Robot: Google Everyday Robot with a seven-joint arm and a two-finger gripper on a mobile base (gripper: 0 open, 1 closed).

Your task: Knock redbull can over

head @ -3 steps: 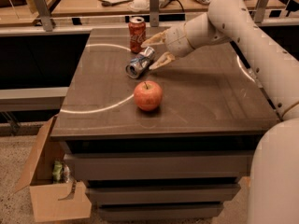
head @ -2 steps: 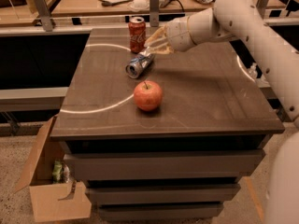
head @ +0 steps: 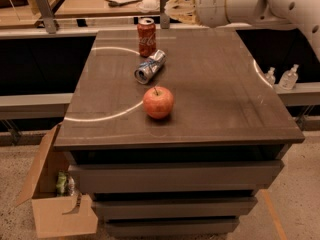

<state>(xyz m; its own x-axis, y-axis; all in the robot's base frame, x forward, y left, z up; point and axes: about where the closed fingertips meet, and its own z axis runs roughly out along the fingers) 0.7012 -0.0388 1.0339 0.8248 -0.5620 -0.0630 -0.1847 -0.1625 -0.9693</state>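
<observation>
The redbull can (head: 150, 66) is seen lying flat, away from the table (head: 215, 84) edges; the gripper (head: 176, 6) is held at top centre, and its state cannot be told.

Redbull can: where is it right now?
In the camera view the redbull can lies on its side left of centre on the table, between the upright Coca-Cola can behind it and the apple in front; the gripper hangs over the far edge.

Gripper (head: 176, 8) hangs high, arm stretched leftward from the right
</observation>
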